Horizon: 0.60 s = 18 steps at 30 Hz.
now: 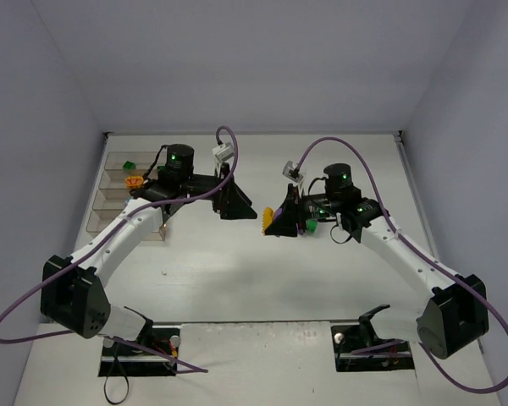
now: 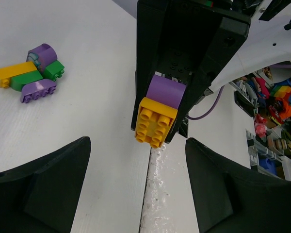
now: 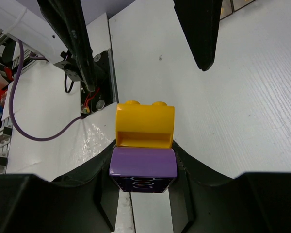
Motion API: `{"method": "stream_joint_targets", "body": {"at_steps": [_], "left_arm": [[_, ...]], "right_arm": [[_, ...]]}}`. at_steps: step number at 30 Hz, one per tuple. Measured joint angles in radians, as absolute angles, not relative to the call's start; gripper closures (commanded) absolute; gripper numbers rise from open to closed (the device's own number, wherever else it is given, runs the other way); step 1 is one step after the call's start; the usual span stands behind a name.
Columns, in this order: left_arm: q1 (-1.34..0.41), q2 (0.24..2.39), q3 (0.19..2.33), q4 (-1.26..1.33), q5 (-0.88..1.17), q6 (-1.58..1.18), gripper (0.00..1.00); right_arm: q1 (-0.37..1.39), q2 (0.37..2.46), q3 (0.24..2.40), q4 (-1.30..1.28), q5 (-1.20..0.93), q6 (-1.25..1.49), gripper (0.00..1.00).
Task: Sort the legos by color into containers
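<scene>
My right gripper is shut on a purple lego that has a yellow lego stuck to its far end. In the left wrist view the same joined pair hangs from the right gripper's tip, purple lego above yellow lego. My left gripper stands open just short of the yellow brick, nothing between its fingers. In the top view the two grippers face each other mid-table, left gripper and right gripper. The containers sit at the far left, holding a green lego and an orange lego.
A small pile of legos in yellow, green and purple lies on the table beside the right gripper; part of it shows as a green brick. Purple cables loop over both arms. A seam runs across the table top below the grippers.
</scene>
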State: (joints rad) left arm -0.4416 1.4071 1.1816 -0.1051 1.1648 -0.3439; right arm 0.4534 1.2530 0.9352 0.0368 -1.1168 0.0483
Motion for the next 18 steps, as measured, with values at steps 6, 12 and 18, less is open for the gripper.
{"method": "stream_joint_targets", "body": {"at_steps": [6, 12, 18], "left_arm": [[-0.469, 1.420, 1.184, -0.101, 1.174, -0.339, 0.28], [-0.498, 1.438, 1.197, -0.091, 1.174, -0.340, 0.28], [-0.514, 1.454, 1.199, -0.041, 1.174, -0.350, 0.35]], "right_arm": [[0.453, 1.261, 0.944, 0.039, -1.131, 0.049, 0.99], [0.455, 1.270, 0.953, 0.042, -1.135, 0.049, 0.96], [0.470, 1.281, 0.953, 0.042, -1.134, 0.050, 0.97]]}}
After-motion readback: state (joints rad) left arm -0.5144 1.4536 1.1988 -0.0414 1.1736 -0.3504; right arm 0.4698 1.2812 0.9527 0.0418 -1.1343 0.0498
